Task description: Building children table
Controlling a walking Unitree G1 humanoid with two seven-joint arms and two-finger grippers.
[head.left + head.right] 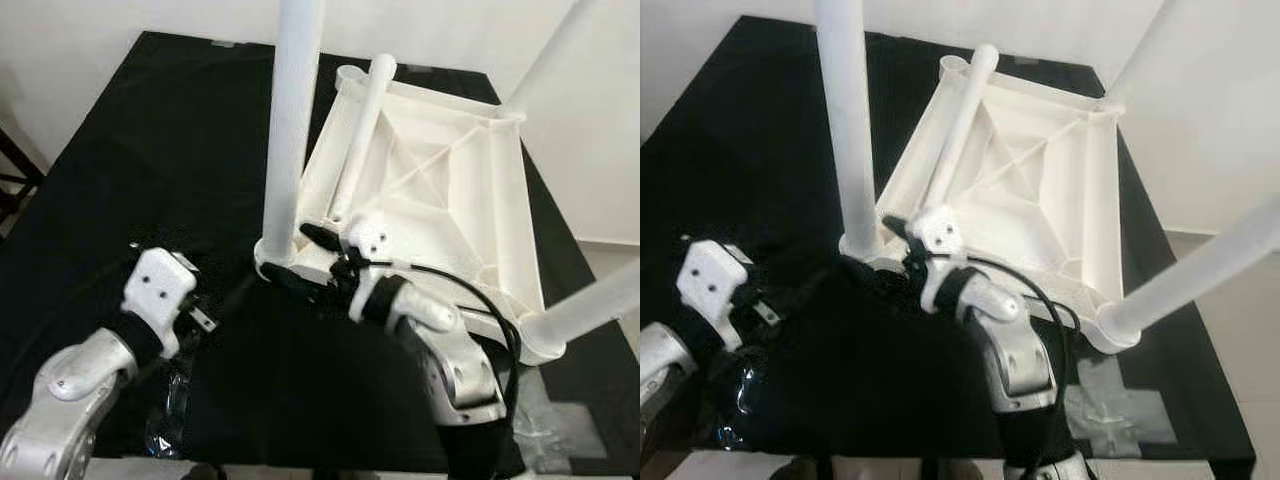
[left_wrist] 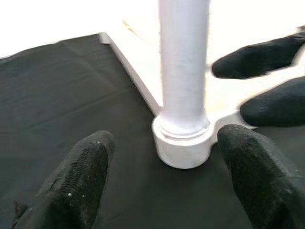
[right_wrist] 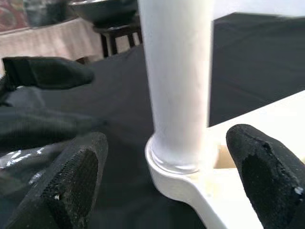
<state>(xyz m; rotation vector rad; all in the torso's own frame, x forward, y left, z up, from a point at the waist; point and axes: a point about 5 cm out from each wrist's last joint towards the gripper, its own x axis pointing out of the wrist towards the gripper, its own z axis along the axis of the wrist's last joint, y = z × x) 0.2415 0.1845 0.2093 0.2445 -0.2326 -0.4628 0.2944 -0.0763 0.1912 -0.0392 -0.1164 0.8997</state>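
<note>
The white children's table top (image 1: 440,200) lies upside down on a black cloth. Three legs stand in corner sockets; the nearest upright leg (image 1: 290,130) rises from the near left socket (image 2: 183,143). A loose leg (image 1: 358,130) lies across the underside, leaning toward the far left corner. My right gripper (image 1: 300,255) is open at the base of the nearest leg, with one finger on each side and a gap to it. My left gripper (image 2: 167,191) is open, low over the cloth, facing the same socket from a short way off.
Crumpled clear plastic (image 1: 165,420) lies by the cloth's near left edge, and more wrapping (image 1: 545,430) at the near right. The right arm's black cable (image 1: 470,290) loops over the table top's near rim. A dark bowl on a stand (image 3: 102,12) sits beyond the cloth.
</note>
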